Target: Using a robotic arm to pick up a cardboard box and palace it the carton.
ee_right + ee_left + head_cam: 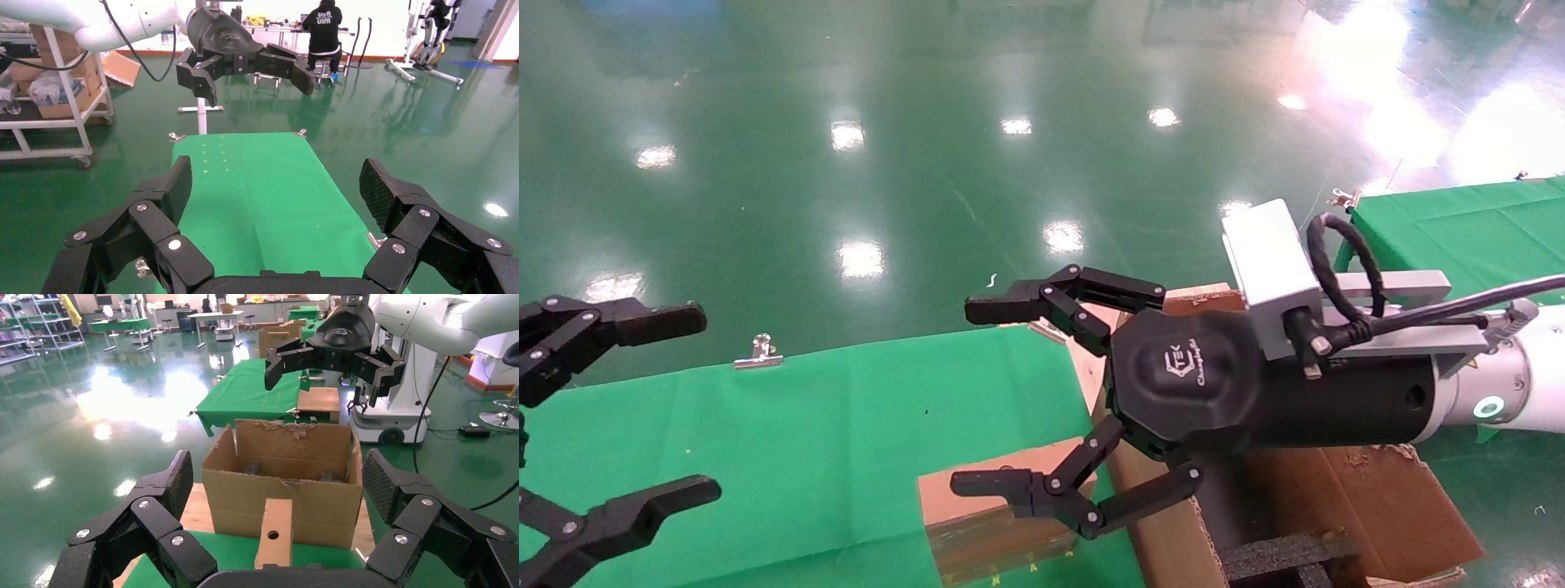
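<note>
The counter (789, 441), draped in green cloth, has bare surface across most of its top. The large brown corrugated carton (1344, 506) with ragged torn flaps stands against the counter's end, black foam inside; its lower part is cut off. The white robotic arm (1540, 384) reaches over it, the right claw (989, 400) spread wide, holding nothing; embossed casing lettering is partly readable. The left claw (695, 400) hangs open at the counter's other end. The small flat taped brown cardboard box (997, 510) lies beside the carton, partly hidden.
</note>
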Robot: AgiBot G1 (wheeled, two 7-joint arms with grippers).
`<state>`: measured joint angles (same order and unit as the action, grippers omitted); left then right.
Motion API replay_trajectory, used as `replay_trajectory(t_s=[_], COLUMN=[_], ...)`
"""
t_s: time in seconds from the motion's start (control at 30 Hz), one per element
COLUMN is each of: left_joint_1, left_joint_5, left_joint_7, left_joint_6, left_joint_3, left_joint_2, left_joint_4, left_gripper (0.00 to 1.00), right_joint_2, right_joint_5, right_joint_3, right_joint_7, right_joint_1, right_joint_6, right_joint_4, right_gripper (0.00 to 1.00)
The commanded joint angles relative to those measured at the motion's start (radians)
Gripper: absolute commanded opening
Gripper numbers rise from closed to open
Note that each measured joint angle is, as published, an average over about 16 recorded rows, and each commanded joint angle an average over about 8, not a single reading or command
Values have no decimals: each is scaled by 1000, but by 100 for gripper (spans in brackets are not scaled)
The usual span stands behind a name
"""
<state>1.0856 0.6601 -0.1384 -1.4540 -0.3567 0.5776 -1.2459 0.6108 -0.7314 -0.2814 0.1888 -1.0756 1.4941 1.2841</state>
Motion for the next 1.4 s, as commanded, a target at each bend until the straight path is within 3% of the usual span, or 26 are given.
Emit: replay_trajectory(t_s=[0.03,0.47,0.5,0.73,0.77,1.0,1.4], left_joint_1=[0,0,0,0,0,0,0], left_joint_5=[0,0,0,0,0,0,0], left_joint_7=[0,0,0,0,0,0,0], left_joint_6=[0,0,0,0,0,0,0], left_joint_3=[0,0,0,0,0,0,0], left_joint_2=[0,0,0,0,0,0,0], left_joint_4=[0,0,0,0,0,0,0], left_gripper=[100,100,93,6,0,0,0], right_joint_2=[0,0,0,0,0,-5,87], right_joint_5=[0,0,0,0,0,-62,-386], right_joint_3=[0,0,0,0,0,-30,-209], right_joint_7=[0,0,0,0,0,19,76], right_joint_1=[0,0,0,0,0,-17,-225], right_joint_6=[0,0,0,0,0,3,65], right_joint_4=[0,0,0,0,0,-2,-100], right_gripper=[100,100,100,100,100,100,100])
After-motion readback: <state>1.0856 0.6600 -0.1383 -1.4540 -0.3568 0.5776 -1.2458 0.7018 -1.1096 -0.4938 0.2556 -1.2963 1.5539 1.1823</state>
